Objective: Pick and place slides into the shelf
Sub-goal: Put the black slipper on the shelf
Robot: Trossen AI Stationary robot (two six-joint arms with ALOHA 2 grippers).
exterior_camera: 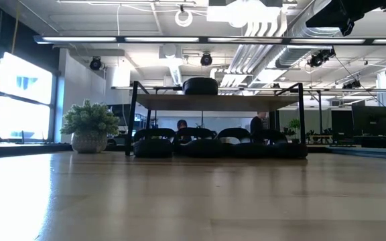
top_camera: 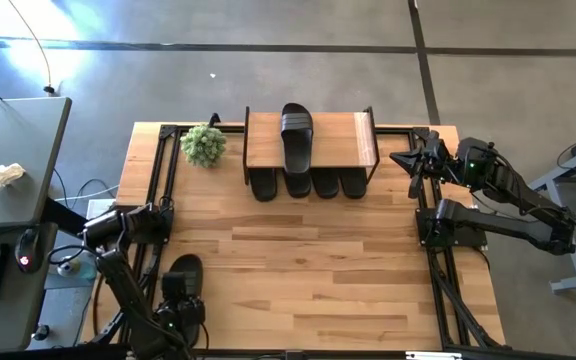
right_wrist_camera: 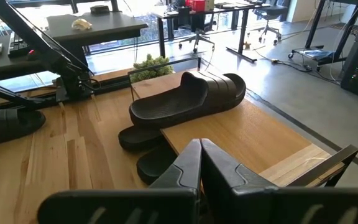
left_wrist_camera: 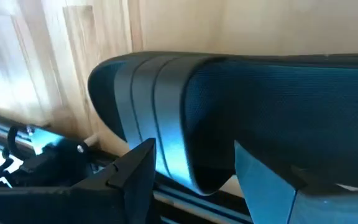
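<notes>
My left claw [top_camera: 181,300] straddles the last loose black ribbed rubber slide [top_camera: 181,272], at the table's near-left corner, fingers spread either side of its strap to grip it. Five slides already occupy the low wooden-topped, black-legged shelf [top_camera: 338,140], well ahead of this claw. My right claw [top_camera: 405,160], pressed together, waits beside the shelf.
</notes>
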